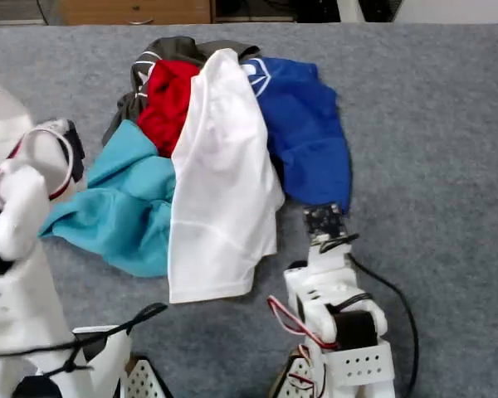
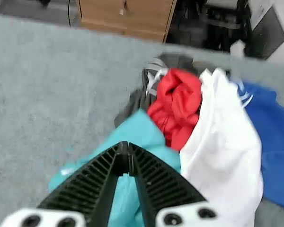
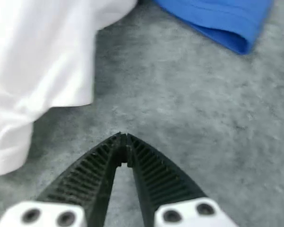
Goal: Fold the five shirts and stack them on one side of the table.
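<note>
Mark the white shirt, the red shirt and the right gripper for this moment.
white shirt [image 1: 220, 166], high view, on the middle of its body.
red shirt [image 1: 168, 104], high view, on its bunched middle.
right gripper [image 3: 123, 139], right wrist view, where its shut fingertips meet.

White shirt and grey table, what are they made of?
White shirt: soft, thin cloth, probably knit cotton or a blend. It looks matte, and it drapes and creases loosely over the pile.
Table: its top seems covered in grey felt or short carpet. The surface looks fuzzy and speckled, with no shine.
</note>
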Motion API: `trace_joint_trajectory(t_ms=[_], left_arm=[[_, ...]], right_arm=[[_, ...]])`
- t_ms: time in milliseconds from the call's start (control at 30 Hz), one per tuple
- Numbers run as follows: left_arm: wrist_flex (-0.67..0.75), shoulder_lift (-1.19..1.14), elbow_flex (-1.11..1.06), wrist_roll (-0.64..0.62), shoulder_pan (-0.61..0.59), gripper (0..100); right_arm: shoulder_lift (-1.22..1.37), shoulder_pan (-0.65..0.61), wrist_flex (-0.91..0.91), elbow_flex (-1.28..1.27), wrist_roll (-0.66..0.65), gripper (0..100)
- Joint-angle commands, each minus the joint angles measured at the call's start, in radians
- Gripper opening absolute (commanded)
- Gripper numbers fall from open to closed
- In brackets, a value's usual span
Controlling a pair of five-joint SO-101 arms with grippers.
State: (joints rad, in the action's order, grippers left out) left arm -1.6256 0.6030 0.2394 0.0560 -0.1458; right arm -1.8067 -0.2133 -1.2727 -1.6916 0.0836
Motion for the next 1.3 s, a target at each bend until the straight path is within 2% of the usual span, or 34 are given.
trace_joint_trajectory(t_ms=[0,100,233,433,633,733,833,933,1033,1133,1267], left_arm=[[0.008,0.015,-0.19,0.0,-0.012,2],[0.063,0.005,-0.368,0.0,-0.035,3],[0.172,0.015,-0.563,-0.017,-0.121,14],[0.18,0.015,-0.594,-0.037,-0.187,16],[0.18,0.015,-0.608,-0.037,-0.184,16],[0.178,0.015,-0.612,-0.035,-0.187,16],[0.178,0.015,-0.611,-0.035,-0.192,16],[0.17,0.015,-0.612,-0.034,-0.19,16],[0.132,0.024,-0.601,0.008,-0.184,16],[0.126,0.084,-0.62,0.014,-0.184,16],[0.129,0.202,-0.654,0.02,-0.184,16]], right_arm=[[-0.018,-0.105,0.006,-0.002,-0.005,1.4],[-0.018,-0.217,0.005,-0.002,-0.003,1.3],[-0.018,-0.381,0.005,-0.002,-0.003,1.3],[-0.016,-0.575,0.005,-0.002,-0.003,1.2],[-0.018,-0.627,0.026,-0.001,-0.011,1.4],[-0.018,-0.547,0.068,0.005,-0.011,1.6],[-0.018,-0.349,0.169,0.038,-0.009,1.6],[-0.018,-0.082,0.331,0.119,-0.003,1.4],[-0.016,0.058,0.54,0.179,-0.002,1.5],[-0.008,0.104,0.628,0.262,-0.002,1.6],[0.033,0.016,0.626,0.412,-0.002,1.5]])
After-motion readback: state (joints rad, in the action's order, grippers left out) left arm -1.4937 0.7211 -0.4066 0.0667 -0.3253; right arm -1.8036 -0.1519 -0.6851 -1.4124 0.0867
